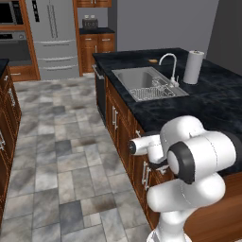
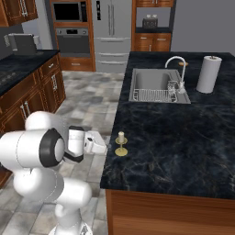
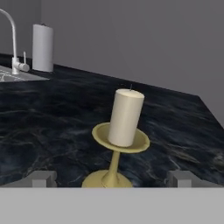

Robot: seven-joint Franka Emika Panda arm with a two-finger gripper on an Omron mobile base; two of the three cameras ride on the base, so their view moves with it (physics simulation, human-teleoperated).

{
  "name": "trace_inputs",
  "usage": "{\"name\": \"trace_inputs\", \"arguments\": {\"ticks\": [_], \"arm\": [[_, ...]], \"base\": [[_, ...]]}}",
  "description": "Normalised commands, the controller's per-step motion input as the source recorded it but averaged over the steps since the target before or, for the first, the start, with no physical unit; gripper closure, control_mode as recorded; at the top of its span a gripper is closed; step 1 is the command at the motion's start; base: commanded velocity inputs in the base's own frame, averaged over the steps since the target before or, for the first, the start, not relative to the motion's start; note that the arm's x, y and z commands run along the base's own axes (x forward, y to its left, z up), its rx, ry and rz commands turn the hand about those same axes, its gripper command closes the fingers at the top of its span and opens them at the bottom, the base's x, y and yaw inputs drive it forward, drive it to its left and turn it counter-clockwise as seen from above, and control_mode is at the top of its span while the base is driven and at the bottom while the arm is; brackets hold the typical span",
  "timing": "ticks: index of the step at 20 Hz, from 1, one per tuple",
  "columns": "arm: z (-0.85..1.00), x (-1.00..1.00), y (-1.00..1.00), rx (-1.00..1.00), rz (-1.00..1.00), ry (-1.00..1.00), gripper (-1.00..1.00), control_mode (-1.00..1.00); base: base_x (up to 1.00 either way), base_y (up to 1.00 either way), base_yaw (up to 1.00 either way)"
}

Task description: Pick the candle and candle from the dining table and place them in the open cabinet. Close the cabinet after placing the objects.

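Note:
A short cream-white candle [image 3: 125,117] stands upright on a gold stemmed holder [image 2: 121,151] at the near left edge of the dining table [image 2: 183,137], a black veined stone island. My gripper [image 2: 102,146] hovers just off that edge, level with the candle and pointing at it. In the hand view the gripper [image 3: 113,178] is open, its fingertips [image 3: 42,177] set wide to either side of the holder's foot, with nothing between them. A reddish-brown wall cupboard [image 2: 18,11] is cut off at the top left; I cannot tell whether it is the cabinet.
A steel sink [image 2: 153,85] with a dish rack, a faucet [image 2: 176,69] and a paper towel roll [image 2: 209,74] occupy the island's far part. A small orange-yellow item [image 1: 152,60] lies beyond the sink, too small to identify. Low wood cupboards [image 2: 27,101] line the left across a tiled aisle.

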Motion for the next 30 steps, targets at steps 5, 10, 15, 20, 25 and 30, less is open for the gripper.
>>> {"name": "trace_inputs", "arguments": {"ticks": [5, 10, 15, 20, 25, 30], "arm": [[-0.22, -0.23, 0.0, 0.0, -0.08, -0.12, -1.0, -1.0], [-0.28, -0.1, 0.0, 0.0, -0.09, -0.05, -1.0, -1.0], [-0.24, 0.0, 0.0, 0.0, -0.06, -0.07, -1.0, -1.0], [-0.25, -0.04, -0.03, 0.0, -0.06, -0.1, -1.0, -1.0], [-0.22, -0.2, -0.05, 0.0, -0.07, -0.17, -1.0, -1.0], [-0.24, -0.13, -0.03, 0.0, -0.06, -0.15, -1.0, -1.0]], "base": [[0.0, 0.0, 0.0], [0.0, 0.0, 0.0], [0.0, 0.0, 0.0], [0.0, 0.0, 0.0], [0.0, 0.0, 0.0], [0.0, 0.0, 0.0]]}}
